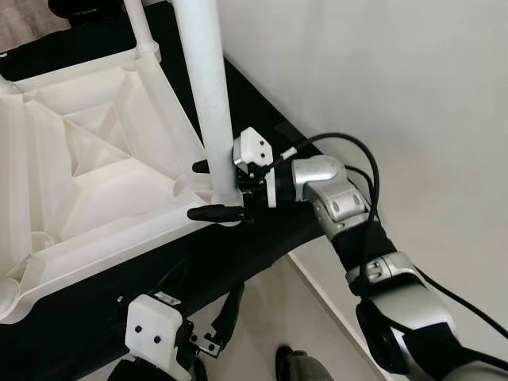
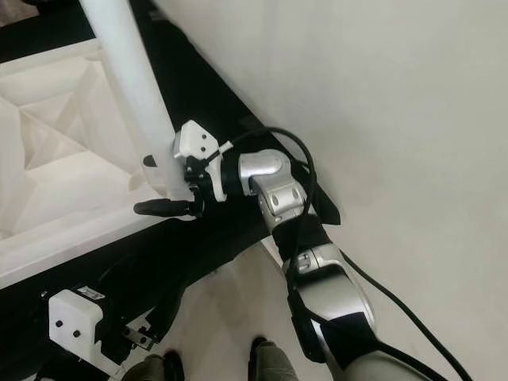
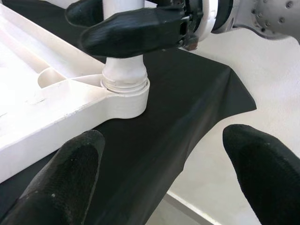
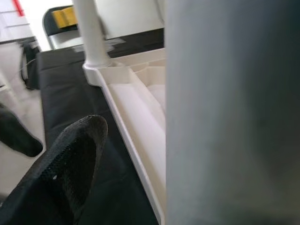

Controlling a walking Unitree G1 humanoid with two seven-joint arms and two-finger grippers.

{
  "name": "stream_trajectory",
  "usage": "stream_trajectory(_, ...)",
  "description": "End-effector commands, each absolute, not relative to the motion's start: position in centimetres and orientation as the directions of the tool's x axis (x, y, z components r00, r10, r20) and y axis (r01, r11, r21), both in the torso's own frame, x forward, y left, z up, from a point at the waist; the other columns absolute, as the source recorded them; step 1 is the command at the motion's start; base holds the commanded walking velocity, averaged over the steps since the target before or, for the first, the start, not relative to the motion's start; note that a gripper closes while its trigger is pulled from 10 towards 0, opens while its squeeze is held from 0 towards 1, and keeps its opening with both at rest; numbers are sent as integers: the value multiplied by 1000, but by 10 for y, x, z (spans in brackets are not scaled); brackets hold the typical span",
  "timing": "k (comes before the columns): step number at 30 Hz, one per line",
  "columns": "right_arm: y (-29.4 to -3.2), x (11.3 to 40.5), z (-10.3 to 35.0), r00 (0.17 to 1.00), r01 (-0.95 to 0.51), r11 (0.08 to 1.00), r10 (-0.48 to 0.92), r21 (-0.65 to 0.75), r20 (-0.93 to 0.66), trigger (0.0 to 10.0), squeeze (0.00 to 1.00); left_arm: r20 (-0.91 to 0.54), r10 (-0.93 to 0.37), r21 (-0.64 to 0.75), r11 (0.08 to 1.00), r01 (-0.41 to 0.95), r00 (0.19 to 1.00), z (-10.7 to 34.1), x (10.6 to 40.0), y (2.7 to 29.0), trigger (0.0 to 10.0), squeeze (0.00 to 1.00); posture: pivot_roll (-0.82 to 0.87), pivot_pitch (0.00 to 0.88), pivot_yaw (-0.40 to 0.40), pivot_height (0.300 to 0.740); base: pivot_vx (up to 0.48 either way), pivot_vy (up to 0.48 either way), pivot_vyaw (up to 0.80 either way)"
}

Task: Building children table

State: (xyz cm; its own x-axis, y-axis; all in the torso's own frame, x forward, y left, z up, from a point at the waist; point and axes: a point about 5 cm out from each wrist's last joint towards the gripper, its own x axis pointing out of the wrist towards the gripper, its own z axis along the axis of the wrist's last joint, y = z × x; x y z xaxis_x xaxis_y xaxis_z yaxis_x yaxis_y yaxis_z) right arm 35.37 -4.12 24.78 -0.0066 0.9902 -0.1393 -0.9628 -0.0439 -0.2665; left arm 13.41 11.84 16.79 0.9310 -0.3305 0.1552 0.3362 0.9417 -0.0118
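At least three white legs are standing up from the overturned table top point(image 1: 87, 182), which is lying underside-up on a black cloth point(image 1: 262, 238). We are gripping the near leg point(image 1: 208, 95) low down with our right gripper point(image 1: 213, 190), one black finger on each side of it, just above the corner socket point(image 3: 125, 96). Our left gripper point(image 3: 164, 164) is hanging above the table's edge with its fingers spread wide around nothing.

Only the left wrist view is showing us the threaded collar where that leg is meeting the socket; from the head, the right gripper's finger is covering that joint. The right wrist view is giving us another leg point(image 4: 91, 33) seated in its own corner and a dark chair point(image 4: 63, 23) behind it.

Pale floor point(image 1: 381, 95) is spreading beyond the cloth. The near leg is blocking most of the right wrist view as a blurred grey mass, and its top is running out of frame.
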Motion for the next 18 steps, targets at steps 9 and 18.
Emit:
stream_trajectory(9, -39, 356, 255, -160, -950, -196, 974, -241, -163, 0, 0, 138, -325, -9, 944, 330, 935, 170, 124, 117, 10000, 0, 167, 323, -31, 740, 0, 0, 0)
stream_trajectory(18, -51, 360, 258, -172, -949, -213, 967, -233, -186, 0, 0, 131, -327, -15, 943, 331, 936, 169, 123, 117, 10000, 0, 157, 314, -25, 740, 0, 0, 0)
